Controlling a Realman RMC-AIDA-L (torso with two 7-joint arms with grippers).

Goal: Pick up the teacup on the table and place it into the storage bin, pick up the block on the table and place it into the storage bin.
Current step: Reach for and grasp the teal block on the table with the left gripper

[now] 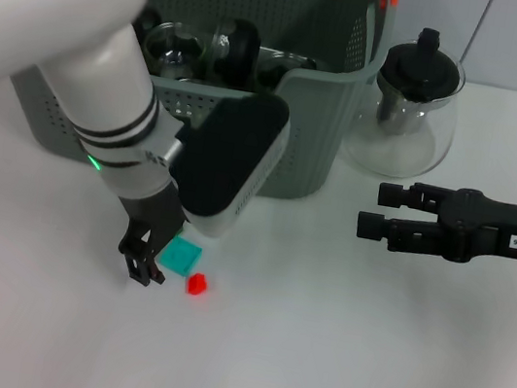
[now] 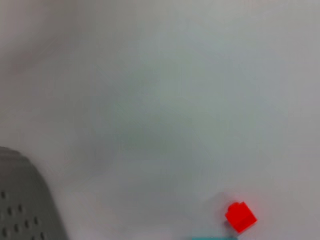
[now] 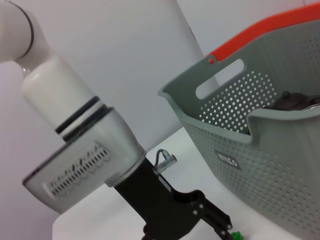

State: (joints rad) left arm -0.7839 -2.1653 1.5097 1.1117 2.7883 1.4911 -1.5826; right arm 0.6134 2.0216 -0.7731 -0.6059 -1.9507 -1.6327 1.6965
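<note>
Bin [image 1: 319,154] looks like matt perforated plastic, teapot [image 1: 402,128] is clear shiny glass, and the white surface [image 1: 333,344] is smooth and matt.

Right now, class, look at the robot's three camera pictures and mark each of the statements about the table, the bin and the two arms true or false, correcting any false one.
1. The left gripper is down at the table beside the teal block. True.
2. The small red block lies inside the storage bin. False: it lies on the table, near the teal block.
3. The glass teapot stands on the table beside the storage bin, on the robot's right. True.
4. The right gripper is holding a teacup. False: it hovers over the table with nothing between its fingers.
5. The storage bin is empty. False: dark and glass items are already in it.
</note>
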